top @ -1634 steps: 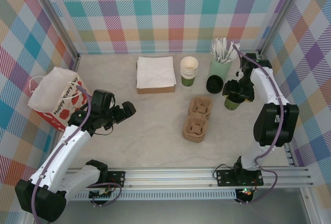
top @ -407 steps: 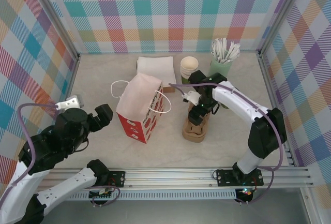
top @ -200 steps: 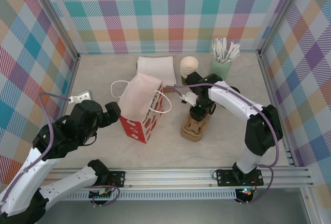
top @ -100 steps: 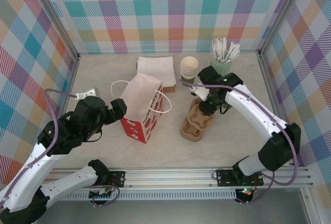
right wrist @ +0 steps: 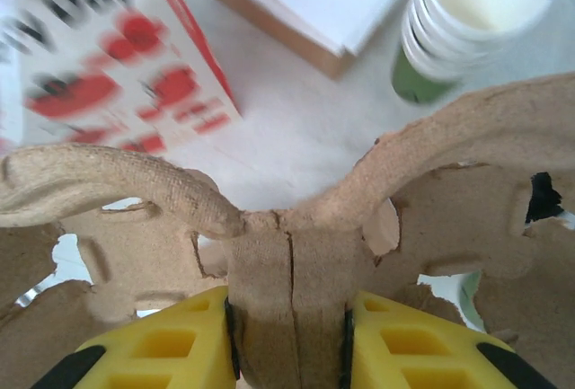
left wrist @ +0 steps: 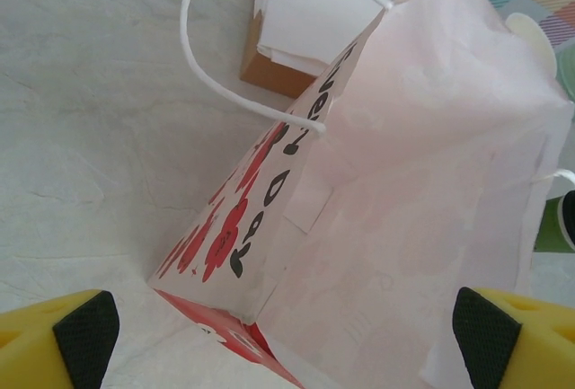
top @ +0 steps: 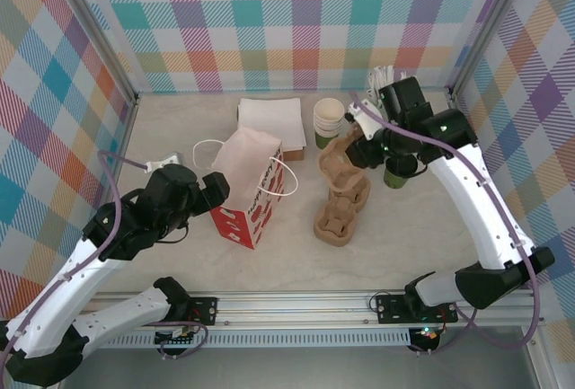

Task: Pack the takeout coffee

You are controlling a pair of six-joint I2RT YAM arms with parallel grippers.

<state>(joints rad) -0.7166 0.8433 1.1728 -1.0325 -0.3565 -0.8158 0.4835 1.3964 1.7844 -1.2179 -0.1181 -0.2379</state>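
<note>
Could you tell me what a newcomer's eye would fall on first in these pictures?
The right gripper is clamped on the middle ridge of a brown cup carrier, held up next to a second carrier lying mid-table. Left of them stands a white paper bag with red print, its mouth open, and the left gripper faces it with jaws wide apart.

The top camera looks down over the whole desk, while only the left wrist camera closely faces its paper bag.

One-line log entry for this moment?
left jaws open by paper bag | right jaws shut on cup carrier, held aloft | coffee cup on table, unpacked
</note>
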